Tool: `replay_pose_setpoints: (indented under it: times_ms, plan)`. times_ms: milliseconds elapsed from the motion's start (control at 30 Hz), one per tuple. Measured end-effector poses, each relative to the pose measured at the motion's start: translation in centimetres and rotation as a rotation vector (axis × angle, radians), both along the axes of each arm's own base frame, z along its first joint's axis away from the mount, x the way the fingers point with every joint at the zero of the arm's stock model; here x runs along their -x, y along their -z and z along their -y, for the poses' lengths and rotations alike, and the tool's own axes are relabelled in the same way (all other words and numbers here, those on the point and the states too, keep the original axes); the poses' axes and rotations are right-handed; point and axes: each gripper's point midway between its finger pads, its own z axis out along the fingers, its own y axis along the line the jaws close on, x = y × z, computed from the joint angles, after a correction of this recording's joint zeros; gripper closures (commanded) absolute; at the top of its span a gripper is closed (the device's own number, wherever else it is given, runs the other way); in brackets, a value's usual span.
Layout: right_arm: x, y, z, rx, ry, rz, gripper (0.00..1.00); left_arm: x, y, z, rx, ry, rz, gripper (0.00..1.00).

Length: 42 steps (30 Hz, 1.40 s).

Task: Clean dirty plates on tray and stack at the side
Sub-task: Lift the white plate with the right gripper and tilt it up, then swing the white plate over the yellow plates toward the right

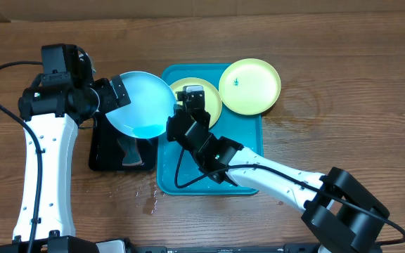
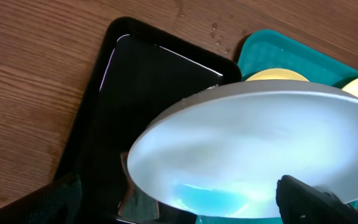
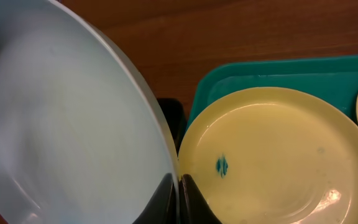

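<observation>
A light blue plate (image 1: 140, 104) hangs tilted over the black tray (image 1: 107, 154), with a bluish reflection near its lower edge. My right gripper (image 3: 179, 180) is shut on its rim, seen in the overhead view as the right gripper (image 1: 173, 125). At the plate's left edge, my left gripper (image 1: 116, 95) stands open; its fingers (image 2: 316, 200) straddle the blue plate (image 2: 247, 149) without pinching it. One yellow-green plate (image 3: 272, 155) with a blue speck (image 3: 221, 165) lies in the turquoise tray (image 1: 248, 144). Another yellow-green plate (image 1: 249, 86) rests on the tray's far right corner.
The black tray (image 2: 135, 81) lies left of the turquoise tray, touching it. Water drops (image 1: 146, 200) spot the wooden table near the turquoise tray's front left corner. The right arm (image 1: 280, 179) crosses the tray's front right.
</observation>
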Motion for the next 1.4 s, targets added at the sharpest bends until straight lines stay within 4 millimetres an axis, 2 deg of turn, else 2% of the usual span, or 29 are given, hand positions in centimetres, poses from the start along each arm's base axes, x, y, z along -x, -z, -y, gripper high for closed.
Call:
replay_pose_setpoints:
  times_ms: [133,400,533,767,1000,1167,1400]
  plan:
    - [-0.1,0.3,-0.4,0.030,-0.020,0.029,0.96,0.0,0.0,0.0,0.000,0.000,0.000,0.00]
    - [0.6,0.0,-2.8,0.135,-0.106,0.166,0.96,0.0,0.0,0.0,0.000,0.001,0.000,0.00]
    - [0.9,-1.4,-3.7,0.218,-0.161,0.276,0.96,0.0,0.0,0.1,0.000,0.002,-0.001,0.00]
    - [0.1,-3.9,-3.9,0.383,-0.212,0.457,0.96,0.0,0.0,0.1,0.000,0.003,-0.001,0.00]
    - [-0.2,-7.9,-4.0,0.484,-0.181,0.650,0.96,0.0,0.0,0.2,0.000,0.004,0.000,0.00]
    - [-0.2,-9.0,-4.0,0.563,-0.186,0.717,0.96,0.0,0.0,0.3,0.000,0.010,0.000,0.00]
    - [-0.2,-9.0,-4.0,0.633,-0.205,0.744,0.96,0.0,0.0,0.3,0.000,0.010,-0.001,0.00]
